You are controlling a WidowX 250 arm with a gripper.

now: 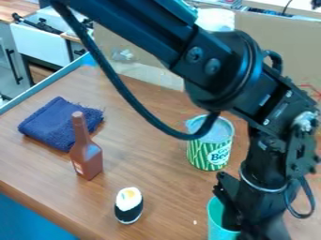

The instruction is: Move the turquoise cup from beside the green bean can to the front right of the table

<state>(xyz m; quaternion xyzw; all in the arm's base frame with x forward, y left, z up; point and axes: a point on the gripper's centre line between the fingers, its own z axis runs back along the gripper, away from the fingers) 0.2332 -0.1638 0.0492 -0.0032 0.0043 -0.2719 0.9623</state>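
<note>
one gripper (pixel 247 226) at one cup (pixel 216 221), one can (pixel 210 151)

At the worktop (pixel 150 180) I count five things, one of each kind: one blue cloth (pixel 57 123), one brown bottle (pixel 87 155), one green-striped can (pixel 203 155), one black-and-white piece of food (pixel 129 201) and one turquoise cup (pixel 216 222).

turquoise cup (pixel 216 227) | upright | partly hidden | at the view's bottom edge, right of centre
</note>
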